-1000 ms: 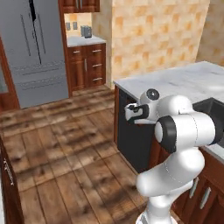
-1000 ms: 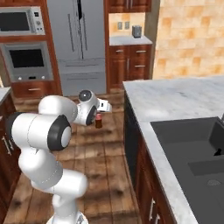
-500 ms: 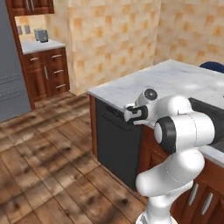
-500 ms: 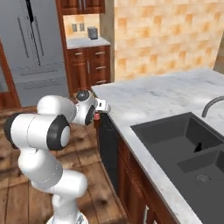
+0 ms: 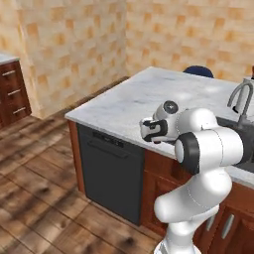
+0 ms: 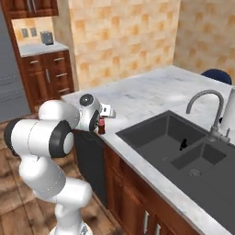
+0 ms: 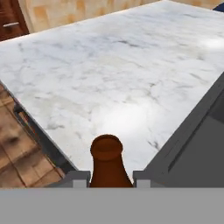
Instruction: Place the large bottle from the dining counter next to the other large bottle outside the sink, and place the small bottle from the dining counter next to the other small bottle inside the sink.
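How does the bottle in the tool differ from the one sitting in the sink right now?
The held bottle is clamped in the tool, lifted by the counter corner; the sink bottle stands free on the basin floor. The held one shows brown with a red top; the sink one looks just dark, too small for detail. Both are small, slim, upright.
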Motion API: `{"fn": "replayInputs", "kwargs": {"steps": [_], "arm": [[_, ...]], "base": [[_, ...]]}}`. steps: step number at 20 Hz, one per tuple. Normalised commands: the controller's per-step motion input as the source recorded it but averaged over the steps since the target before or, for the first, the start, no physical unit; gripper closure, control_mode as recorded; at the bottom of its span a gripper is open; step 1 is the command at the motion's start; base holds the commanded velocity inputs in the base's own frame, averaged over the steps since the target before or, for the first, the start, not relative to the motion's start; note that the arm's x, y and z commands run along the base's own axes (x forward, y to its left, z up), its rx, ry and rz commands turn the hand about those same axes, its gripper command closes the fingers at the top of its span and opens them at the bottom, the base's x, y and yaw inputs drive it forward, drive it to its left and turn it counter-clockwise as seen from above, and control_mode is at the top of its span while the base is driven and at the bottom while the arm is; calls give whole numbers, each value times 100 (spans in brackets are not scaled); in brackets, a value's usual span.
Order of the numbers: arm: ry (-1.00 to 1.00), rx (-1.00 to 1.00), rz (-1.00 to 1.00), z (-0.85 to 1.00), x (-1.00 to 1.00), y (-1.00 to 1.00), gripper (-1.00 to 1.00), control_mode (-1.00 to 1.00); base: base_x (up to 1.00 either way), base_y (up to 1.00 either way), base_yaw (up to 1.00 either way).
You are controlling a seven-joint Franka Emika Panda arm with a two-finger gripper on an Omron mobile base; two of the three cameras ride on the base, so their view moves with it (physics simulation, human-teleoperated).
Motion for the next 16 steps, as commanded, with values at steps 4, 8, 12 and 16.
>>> {"fn": "replayInputs", "kwargs": {"steps": [4,8,12,16], "arm": [[0,0,0,0,0,0,100,100],[0,0,0,0,0,0,100,100],[0,0,0,0,0,0,100,100],[0,0,0,0,0,0,100,100]], "base": [[6,52,-45],[10,55,-44],[7,62,-41],[0,59,-40]]}}
